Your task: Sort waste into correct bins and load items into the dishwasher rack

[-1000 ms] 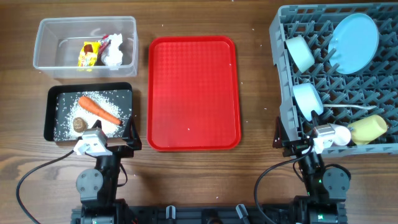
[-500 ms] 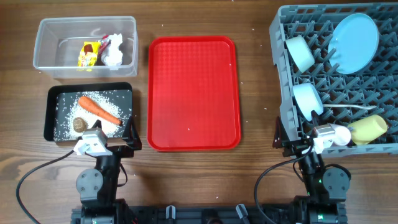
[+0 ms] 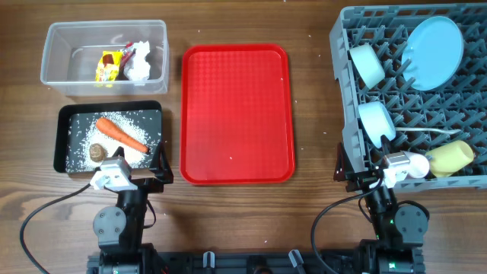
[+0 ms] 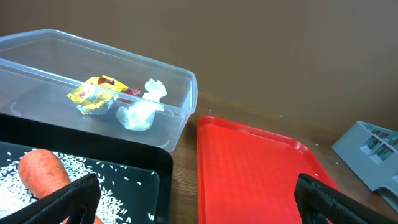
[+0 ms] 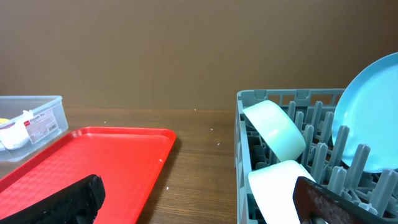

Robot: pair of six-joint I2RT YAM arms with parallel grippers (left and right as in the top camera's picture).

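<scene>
Both arms sit folded low at the bottom edge of the overhead view. We see the left gripper (image 4: pixel 198 183) and right gripper (image 5: pixel 198 182) spread wide and empty. Wrappers (image 3: pixel 109 66) lie in the clear tub (image 3: pixel 47 68) at upper left, with the carrot (image 3: pixel 122 135) in the black tray (image 3: pixel 59 141) below it. The plate (image 3: pixel 432 42) stands in the rack (image 3: pixel 338 46), upper right.

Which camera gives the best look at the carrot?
Overhead. There the carrot lies whole and unblocked in the black tray. The left wrist view shows only one end of the carrot, cut off at the frame's bottom edge. The right wrist view doesn't show it at all.
</scene>
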